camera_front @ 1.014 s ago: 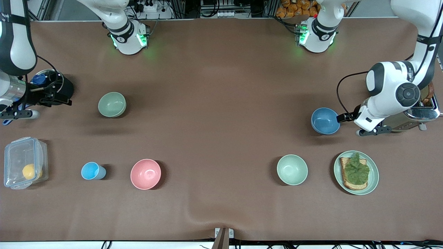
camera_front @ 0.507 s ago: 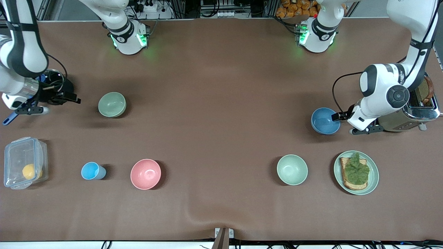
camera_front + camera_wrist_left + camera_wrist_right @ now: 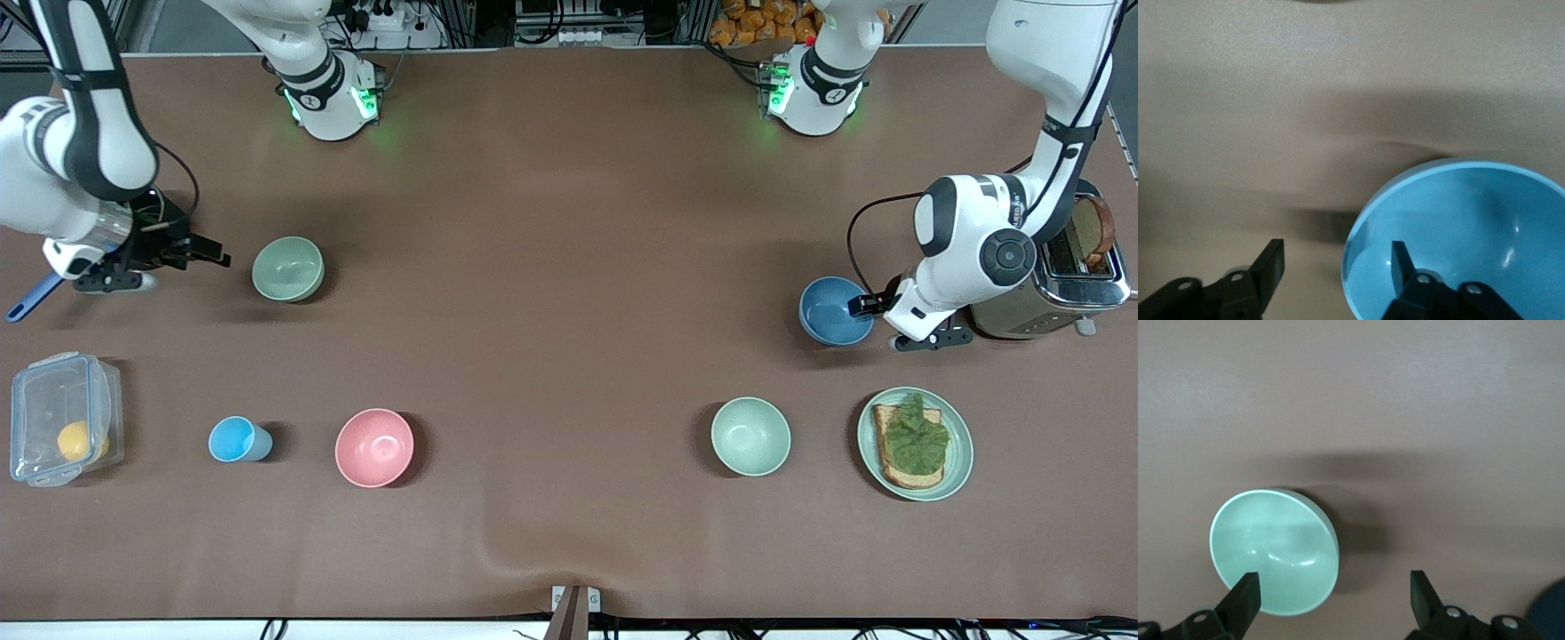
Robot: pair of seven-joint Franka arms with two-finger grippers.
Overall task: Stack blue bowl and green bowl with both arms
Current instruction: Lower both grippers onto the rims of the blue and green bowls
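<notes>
1. Seeing both bowls, well apart, on the desk [image 3: 569,196].
2. Sitting upright toward the left arm's end, near the toaster [image 3: 1053,298]: the blue bowl [image 3: 831,313].
3. Sitting upright toward the right arm's end: the green bowl [image 3: 287,268].
4. Straddling the blue bowl's rim with the left end effector [image 3: 856,307], released: one finger inside, one outside.
5. Hovering the right end effector [image 3: 216,258], released and grasping nothing, over the desk just beside the green bowl.
</notes>
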